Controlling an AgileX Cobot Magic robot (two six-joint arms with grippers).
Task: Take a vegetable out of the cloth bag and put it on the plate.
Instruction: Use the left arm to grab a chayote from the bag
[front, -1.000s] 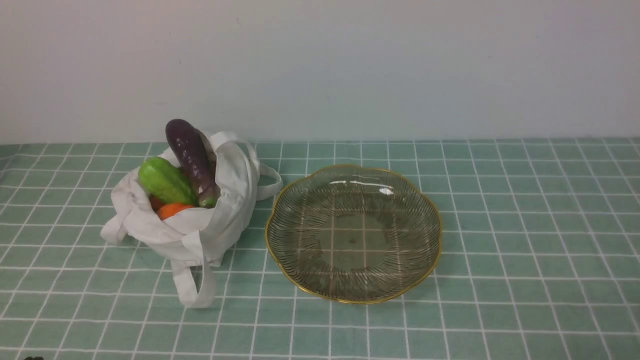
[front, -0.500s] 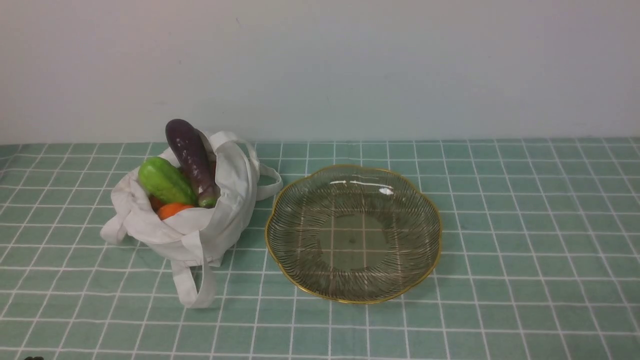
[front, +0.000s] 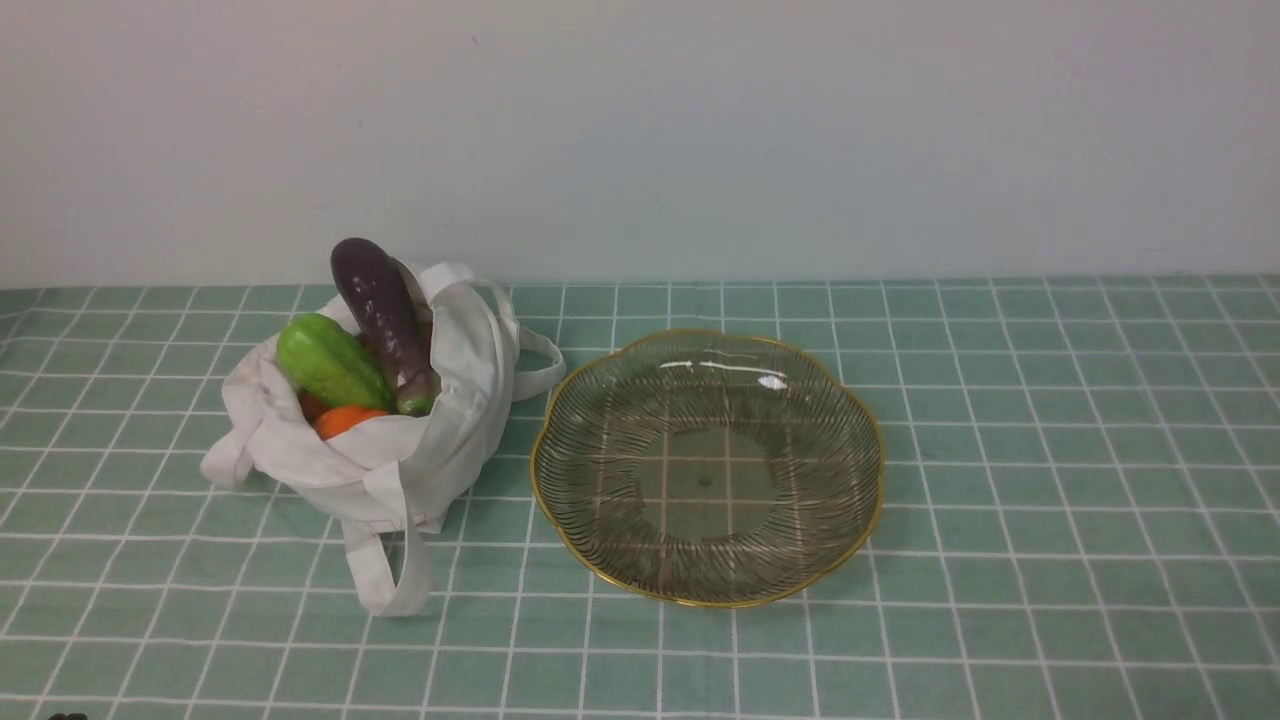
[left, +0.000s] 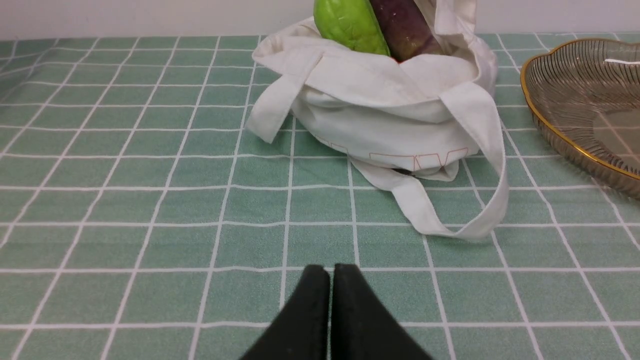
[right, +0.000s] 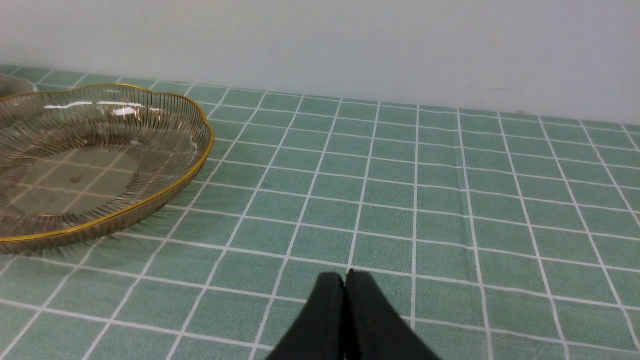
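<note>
The white cloth bag (front: 400, 440) stands open at the left of the table, with the bright green vegetable (front: 332, 363) sticking out of its top. The vegetable (left: 350, 25) and bag (left: 395, 115) also show in the left wrist view. The empty smoky glass plate (front: 706, 580) with a gold rim lies right of the bag; it also shows in the right wrist view (right: 165, 192). My left gripper (left: 330, 272) is shut and empty, well short of the bag. My right gripper (right: 345, 278) is shut and empty, off to the plate's right. Neither gripper shows in the front view.
A dark purple eggplant (front: 383, 318) and small orange pieces (front: 345, 420) sit in the bag beside the vegetable. A loop handle (front: 385, 570) trails toward the front edge. A green checked cloth (front: 1050, 480) covers the table, with a white wall (front: 700, 130) behind.
</note>
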